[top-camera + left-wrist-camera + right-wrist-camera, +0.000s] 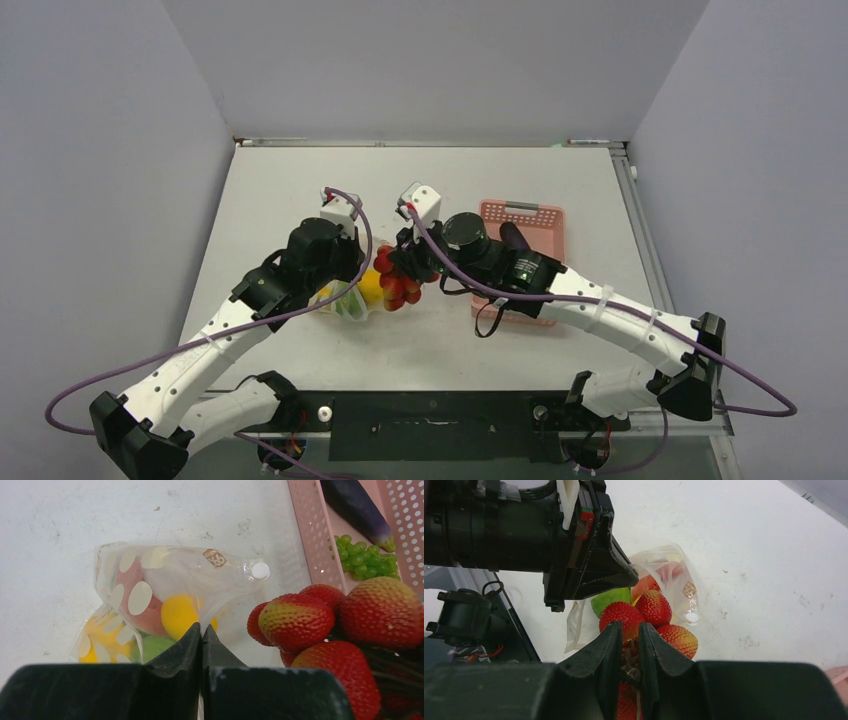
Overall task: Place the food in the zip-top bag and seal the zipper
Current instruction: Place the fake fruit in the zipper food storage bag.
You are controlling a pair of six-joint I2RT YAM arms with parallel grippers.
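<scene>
Top: left tool (352, 285) pressed together on zip-top bag (343, 303) rim, mid-counter (280, 190); right tool (405, 268) pinching strawberry cluster (398, 288), 3 o'clock of bag.
Left wrist: grapes (365, 560) and eggplant (357, 505) in pink basket (312, 530), 1 o'clock.
Right wrist: cluster just beside bag, 6 o'clock of it.

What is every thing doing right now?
Left gripper, shut on the bag's edge.
Right gripper, shut on the strawberries' stem.
Bag, mouth open, some food inside.
Strawberries, hanging at the bag's mouth.
Basket, holding grapes and an eggplant.
</scene>
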